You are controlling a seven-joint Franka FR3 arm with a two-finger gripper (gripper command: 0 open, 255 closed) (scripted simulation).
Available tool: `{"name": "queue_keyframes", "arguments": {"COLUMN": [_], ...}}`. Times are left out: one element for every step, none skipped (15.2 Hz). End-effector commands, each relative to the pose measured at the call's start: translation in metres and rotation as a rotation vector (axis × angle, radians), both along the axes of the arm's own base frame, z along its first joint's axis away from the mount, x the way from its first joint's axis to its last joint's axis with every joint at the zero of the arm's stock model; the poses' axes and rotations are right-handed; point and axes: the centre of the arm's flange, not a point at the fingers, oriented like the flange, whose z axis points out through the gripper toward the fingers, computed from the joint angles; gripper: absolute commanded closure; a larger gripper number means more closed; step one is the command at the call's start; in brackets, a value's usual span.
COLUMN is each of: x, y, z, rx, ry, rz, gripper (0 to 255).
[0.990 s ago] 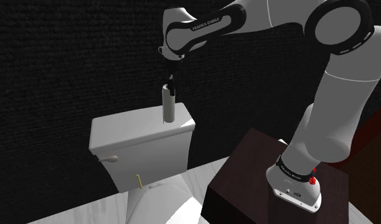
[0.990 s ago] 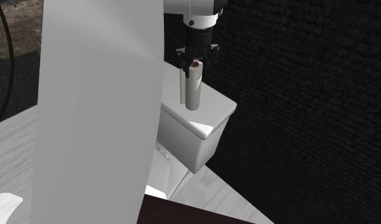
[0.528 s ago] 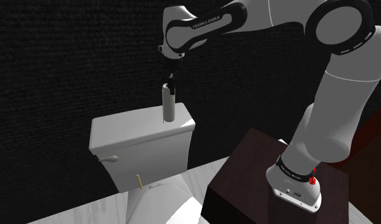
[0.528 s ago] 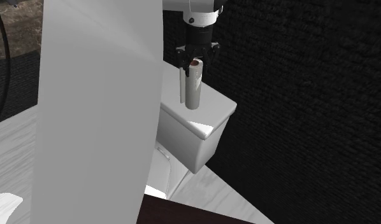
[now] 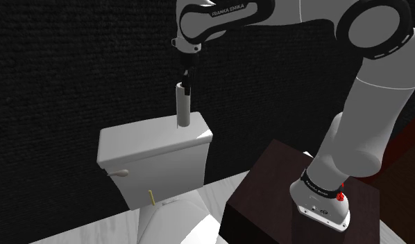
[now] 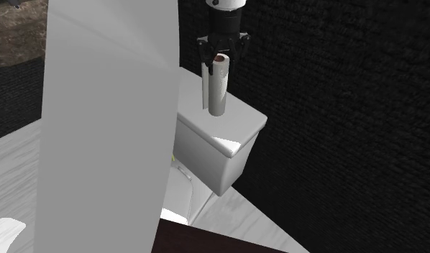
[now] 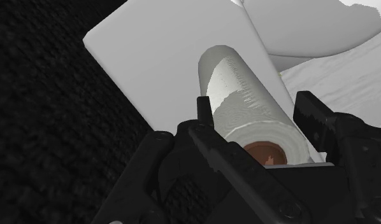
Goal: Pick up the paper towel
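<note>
Gripper [image 5: 186, 86], black, two fingers: I am clasping the top end of the paper towel [image 5: 183, 107] with it, one finger on each side of the roll. I am pointing it straight down from the arm.

Paper towel [image 6: 218, 90], one roll, pale grey: it is hanging upright from my fingers [image 6: 206, 63], with its brown core [image 6: 221, 57] showing at the top. Its lower end is hovering over the toilet tank [image 5: 154, 149], toward the shoulder view's right end of the lid. I cannot tell whether it is touching the lid or hanging just clear. Along the hand, the roll [image 7: 246, 95] is running away from me between the two fingers [image 7: 205, 111], with the core [image 7: 265, 153] nearest and the white tank lid [image 7: 157, 57] lying beyond.

Toilet tank [image 6: 221, 144], white: it is standing against a black, rough wall [image 5: 60, 69]. A flush lever [image 5: 119, 173] is sitting on its front, at the shoulder view's left.

Stick [image 5: 152, 197], small, yellow: it is standing below the tank front.

Stand [image 5: 268, 180], dark brown box: it is carrying my arm's base at the shoulder view's lower right, on a pale floor [image 5: 95, 229].
</note>
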Motion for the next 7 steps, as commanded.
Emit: {"name": "queue_keyframes", "arguments": {"x": [0.000, 0.000, 0.000, 0.000, 0.000, 0.000, 0.000], "y": [-0.001, -0.001, -0.001, -0.001, -0.001, -0.001, -0.001], "z": [0.011, 0.016, 0.021, 0.027, 0.032, 0.033, 0.033], "rx": [0.000, 0.000, 0.000, 0.000, 0.000, 0.000, 0.000], "ry": [0.000, 0.000, 0.000, 0.000, 0.000, 0.000, 0.000], "rz": [0.000, 0.000, 0.000, 0.000, 0.000, 0.000, 0.000], "gripper": [255, 255, 255, 255, 255, 255, 255]}}
